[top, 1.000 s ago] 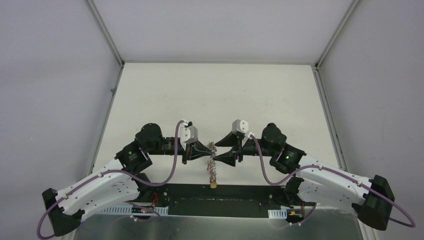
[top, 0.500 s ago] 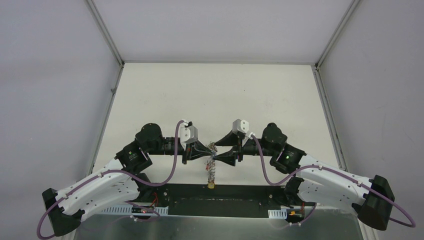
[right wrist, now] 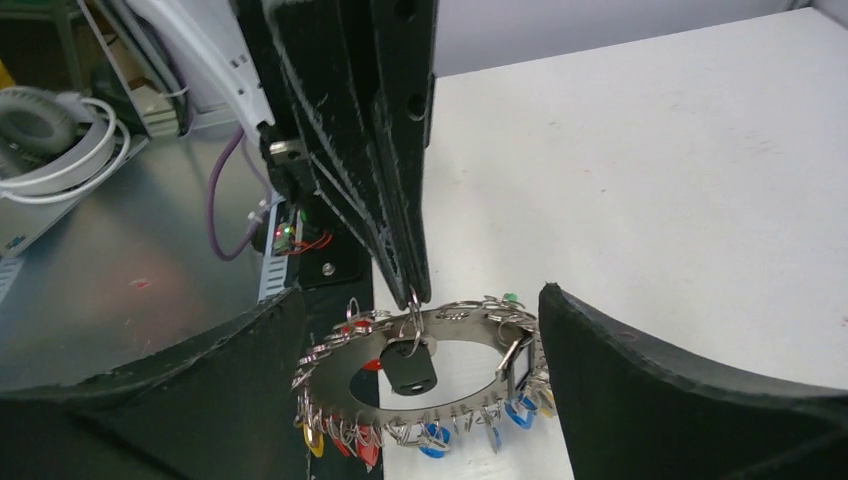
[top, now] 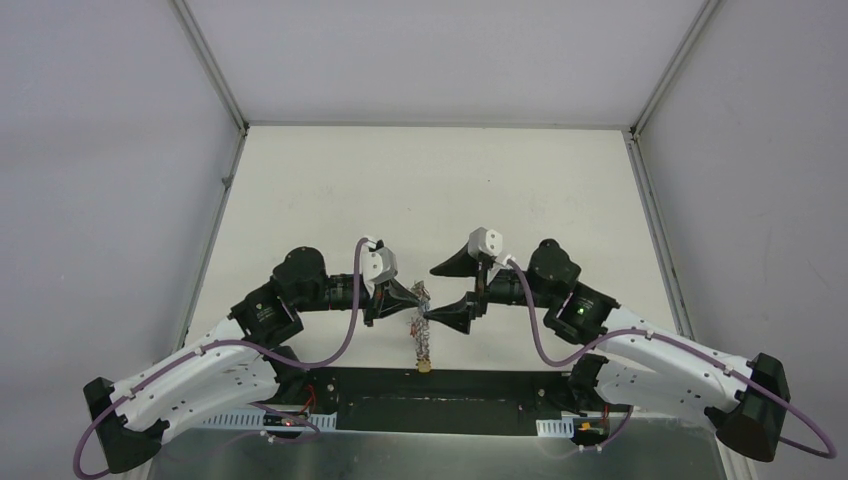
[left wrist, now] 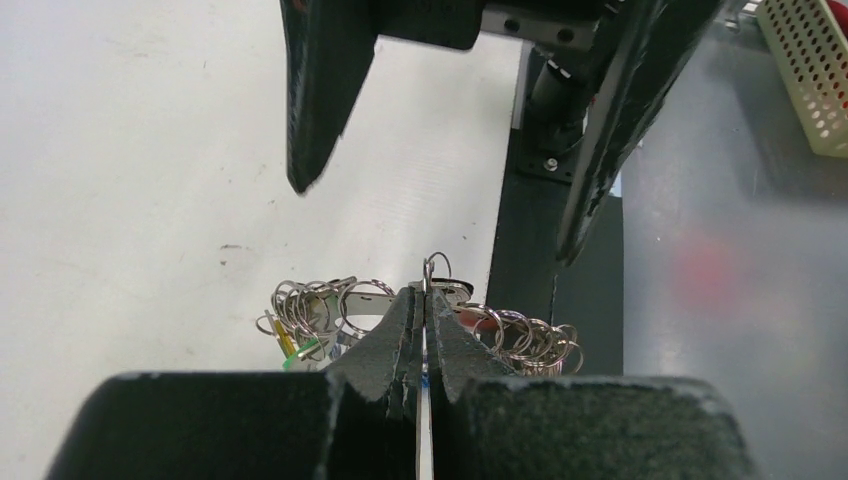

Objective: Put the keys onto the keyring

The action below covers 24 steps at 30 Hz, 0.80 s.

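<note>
The keyring, a flat silver ring fringed with small split rings and red, blue and yellow tags, hangs above the table's near edge. My left gripper is shut on a small split ring at the keyring's top edge. In the right wrist view its fingers pinch that ring, and the black-headed key hangs from it over the keyring's hole. My right gripper is open and holds nothing, with one finger on each side of the keyring. I cannot tell the red-headed key from the red tags.
The white table lies beyond the grippers. A black base plate and a grey metal bench lie just below the hanging keyring. A perforated cream basket sits on the bench. Headphones and cables lie by the left arm's base.
My right gripper has opened and let go, its fingers spreading apart. The keyring now hangs from my shut left gripper alone, at about the same place.
</note>
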Available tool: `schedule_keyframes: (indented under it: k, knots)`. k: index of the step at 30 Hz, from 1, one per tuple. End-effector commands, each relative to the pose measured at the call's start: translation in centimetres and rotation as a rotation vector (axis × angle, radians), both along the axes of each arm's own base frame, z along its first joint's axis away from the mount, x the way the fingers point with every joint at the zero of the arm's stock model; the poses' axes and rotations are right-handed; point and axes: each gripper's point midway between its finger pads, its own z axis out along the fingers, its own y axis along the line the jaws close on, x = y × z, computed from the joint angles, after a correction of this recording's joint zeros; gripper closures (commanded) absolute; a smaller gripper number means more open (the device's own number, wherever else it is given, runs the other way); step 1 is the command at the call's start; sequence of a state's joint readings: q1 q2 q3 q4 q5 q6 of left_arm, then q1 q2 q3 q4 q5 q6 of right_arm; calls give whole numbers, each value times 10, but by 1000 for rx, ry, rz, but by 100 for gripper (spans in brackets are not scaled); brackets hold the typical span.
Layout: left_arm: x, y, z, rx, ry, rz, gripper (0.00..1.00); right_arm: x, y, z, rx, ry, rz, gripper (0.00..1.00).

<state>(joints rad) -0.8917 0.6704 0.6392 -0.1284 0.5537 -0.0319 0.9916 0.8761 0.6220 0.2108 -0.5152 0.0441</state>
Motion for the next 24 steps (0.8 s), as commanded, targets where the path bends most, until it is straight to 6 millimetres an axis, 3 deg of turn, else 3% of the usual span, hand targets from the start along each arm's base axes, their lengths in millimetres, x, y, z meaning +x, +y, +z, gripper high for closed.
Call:
schedule_keyframes:
  k: [1,12,17,24]
  knots:
    - [8,6,37,-76,-79,72,100,22,-3,37,41,19,-130,9]
    - [15,13,34,-53,-65,132,100,55,-19,49,75,212,-125,8]
    - [7,10,37,-58,-78,76,100,40,-22,45,125,162,-7,11]
    - [-11,2,45,-93,-97,-44,100,10,-13,28,162,114,150,25]
